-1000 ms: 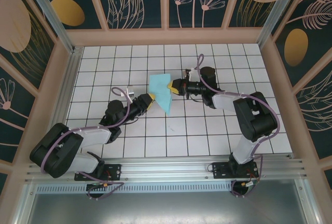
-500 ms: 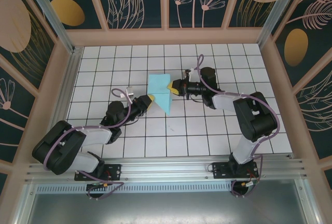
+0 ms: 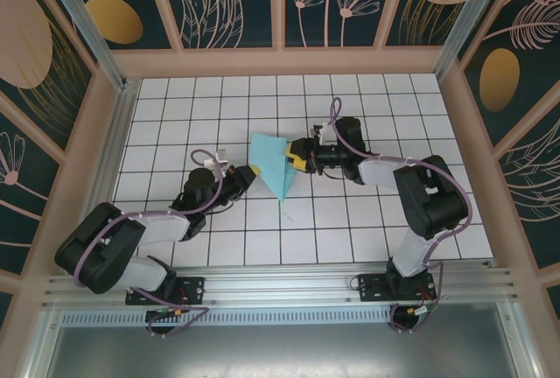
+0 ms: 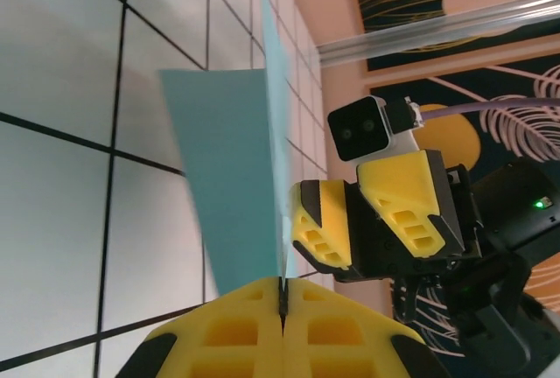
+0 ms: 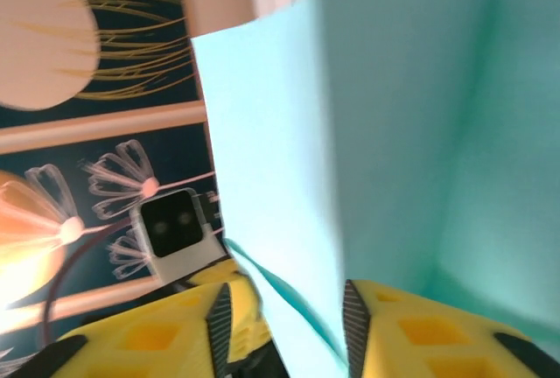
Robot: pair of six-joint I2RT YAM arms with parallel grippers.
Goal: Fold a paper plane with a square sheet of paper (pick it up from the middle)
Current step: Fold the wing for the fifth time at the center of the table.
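Matt teal paper sheet (image 3: 273, 164), ribbed yellow plastic fingers (image 4: 219, 336)

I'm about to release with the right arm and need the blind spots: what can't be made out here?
Top view: folds in the teal paper are too small to read; the left gripper and right gripper cover its edges.
Left wrist view: the paper's near end is hidden inside the shut fingers.
Right wrist view: blurred, and the bottom edge cuts off whether the open fingers touch the paper.

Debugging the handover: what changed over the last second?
Left gripper closed onto an edge of the paper sheet. Right gripper let go, its jaws now apart around the sheet. The sheet shifted slightly nearer the arm bases. It stays between both grippers.
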